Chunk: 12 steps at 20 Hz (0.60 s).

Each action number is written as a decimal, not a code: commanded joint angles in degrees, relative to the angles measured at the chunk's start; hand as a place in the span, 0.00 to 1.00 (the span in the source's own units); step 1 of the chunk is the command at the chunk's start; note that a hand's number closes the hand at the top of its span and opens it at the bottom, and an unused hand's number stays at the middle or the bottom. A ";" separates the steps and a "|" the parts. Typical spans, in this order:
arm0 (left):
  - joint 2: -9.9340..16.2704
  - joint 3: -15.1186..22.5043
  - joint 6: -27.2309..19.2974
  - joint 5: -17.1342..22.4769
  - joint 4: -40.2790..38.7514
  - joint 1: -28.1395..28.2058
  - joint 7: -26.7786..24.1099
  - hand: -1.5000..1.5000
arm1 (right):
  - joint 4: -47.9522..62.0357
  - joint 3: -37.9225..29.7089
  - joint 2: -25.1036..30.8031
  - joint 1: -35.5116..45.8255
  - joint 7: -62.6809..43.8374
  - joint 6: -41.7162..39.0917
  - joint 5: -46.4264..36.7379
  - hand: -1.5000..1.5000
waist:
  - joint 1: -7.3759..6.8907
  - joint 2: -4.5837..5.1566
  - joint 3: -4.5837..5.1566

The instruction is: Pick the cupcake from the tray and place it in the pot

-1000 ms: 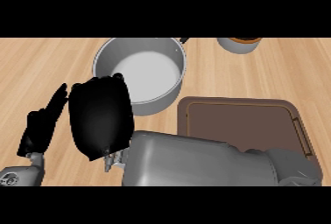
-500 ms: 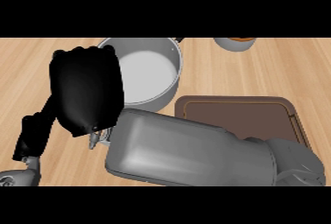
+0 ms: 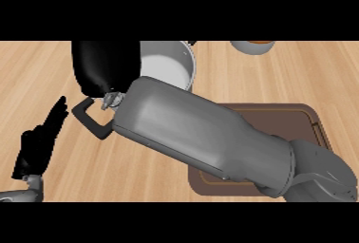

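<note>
Over the pot [image 3: 172,66], the right hand [image 3: 105,66] hangs at its left rim; cupcake hidden, fingers impossible to judge.
Right of the pot and nearer, the brown tray [image 3: 294,118] lies under the grey forearm [image 3: 203,135]; left hand [image 3: 42,140] is held open, fingers straight, above the tabletop [image 3: 42,71].

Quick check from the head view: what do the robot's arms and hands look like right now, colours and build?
Both hands are matt black. The right hand is a bulky black shape joined by a small metallic wrist fitting to a broad, boxy grey forearm with rounded edges and a darker grey elbow section. The left hand shows slim black fingers above a bit of grey wrist. No cables or markings are visible.
</note>
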<state>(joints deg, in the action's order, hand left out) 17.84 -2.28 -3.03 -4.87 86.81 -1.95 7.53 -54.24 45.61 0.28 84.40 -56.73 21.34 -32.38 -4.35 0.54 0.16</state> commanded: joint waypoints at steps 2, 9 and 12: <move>-0.31 0.44 -0.30 -1.13 -0.63 -0.77 -0.21 0.50 | 11.59 -1.79 -0.27 1.99 5.87 6.13 3.85 1.00 | -0.32 0.61 0.05; -0.91 -0.01 -0.26 -0.37 -0.56 -3.57 1.91 0.50 | 24.01 -2.31 -0.28 -0.72 19.30 8.59 6.78 1.00 | -1.31 1.38 0.05; -0.10 1.04 1.47 -0.61 1.48 -0.17 -0.01 0.50 | 28.96 -2.04 -0.28 0.86 21.51 7.70 6.15 1.00 | -2.74 1.45 0.07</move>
<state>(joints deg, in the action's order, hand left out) 17.52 -2.03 -2.59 -5.31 87.02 -4.10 8.65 -31.24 42.69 0.03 85.94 -39.42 27.63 -25.94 -5.77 1.67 0.20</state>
